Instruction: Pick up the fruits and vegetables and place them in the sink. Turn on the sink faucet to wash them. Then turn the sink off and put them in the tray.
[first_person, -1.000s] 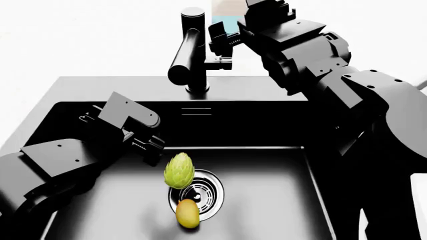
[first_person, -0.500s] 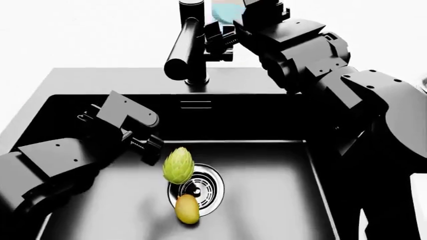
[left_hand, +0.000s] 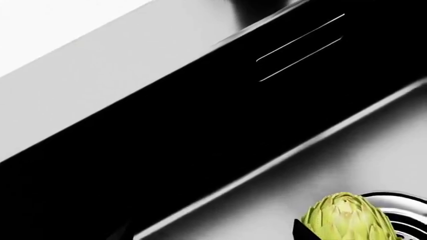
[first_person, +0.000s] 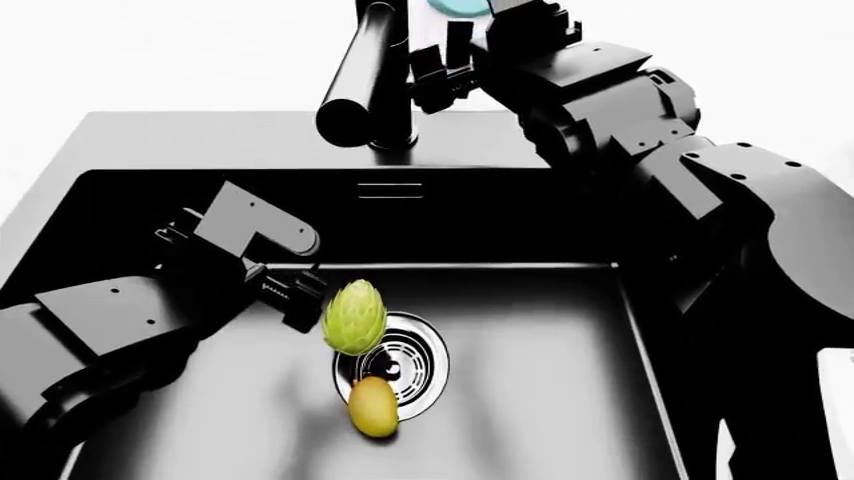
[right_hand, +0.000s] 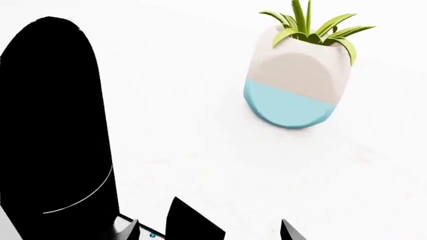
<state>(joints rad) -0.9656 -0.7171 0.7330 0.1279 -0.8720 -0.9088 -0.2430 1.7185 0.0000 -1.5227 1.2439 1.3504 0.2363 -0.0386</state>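
Only the right wrist view fully shows the potted plant (right_hand: 298, 70) beyond the faucet (first_person: 363, 78). The sink (first_person: 534, 400) holds the artichoke (first_person: 354, 317) and the mango (first_person: 372, 408) at the drain (first_person: 414, 365). Left gripper (first_person: 296, 295): beside the artichoke, opening indeterminate. Right gripper (first_person: 441, 70): at the faucet, opening indeterminate.

No legible text or markings.

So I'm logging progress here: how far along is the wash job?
Done: the artichoke and mango lie in the sink by the drain. In hand: the right gripper is up at the faucet, by its lever; no water shows. The left gripper waits beside the artichoke. Left: washing, shutting off, then moving both to the tray, which is not in view.
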